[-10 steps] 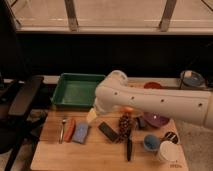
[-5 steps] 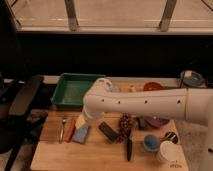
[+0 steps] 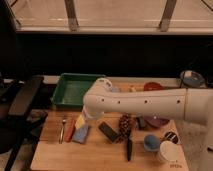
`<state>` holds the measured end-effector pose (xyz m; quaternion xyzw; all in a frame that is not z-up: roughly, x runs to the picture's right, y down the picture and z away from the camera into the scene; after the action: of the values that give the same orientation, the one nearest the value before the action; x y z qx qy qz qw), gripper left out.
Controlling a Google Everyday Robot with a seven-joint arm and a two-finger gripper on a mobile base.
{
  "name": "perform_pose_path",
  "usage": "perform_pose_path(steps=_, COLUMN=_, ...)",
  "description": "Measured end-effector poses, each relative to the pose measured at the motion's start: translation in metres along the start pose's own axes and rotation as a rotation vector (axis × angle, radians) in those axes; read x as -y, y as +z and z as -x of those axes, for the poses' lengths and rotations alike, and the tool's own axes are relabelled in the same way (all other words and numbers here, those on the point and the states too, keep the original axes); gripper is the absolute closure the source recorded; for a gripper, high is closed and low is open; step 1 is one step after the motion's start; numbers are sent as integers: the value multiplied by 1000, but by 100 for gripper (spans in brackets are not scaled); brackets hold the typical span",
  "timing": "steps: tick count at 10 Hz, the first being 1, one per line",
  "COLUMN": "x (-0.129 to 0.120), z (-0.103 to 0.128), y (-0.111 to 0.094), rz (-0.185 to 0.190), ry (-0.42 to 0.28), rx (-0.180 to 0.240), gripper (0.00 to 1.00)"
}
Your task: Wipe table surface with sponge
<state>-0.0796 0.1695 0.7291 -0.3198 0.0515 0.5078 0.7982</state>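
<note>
Sponge [image 3: 81, 134]: light blue, flat on table surface [image 3: 50, 155], beside dark block [image 3: 108, 131] | gripper: hidden behind white arm [image 3: 145, 104] over sponge, jaws wide.

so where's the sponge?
Camera view, left part of the table surface: the sponge lies between the orange-red tool and the dark block, just below the arm, which hides the gripper.
</note>
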Motion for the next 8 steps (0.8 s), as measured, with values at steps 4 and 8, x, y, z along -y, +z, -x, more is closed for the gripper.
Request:
perform_pose_path(steps=4, x=-42, z=16, y=40, rz=48, ry=-48, rx=-39, gripper=20)
perform_pose_path(steps=8, x=-54, z=22, y=72, rz=13, ry=-62, rx=-79, gripper=20)
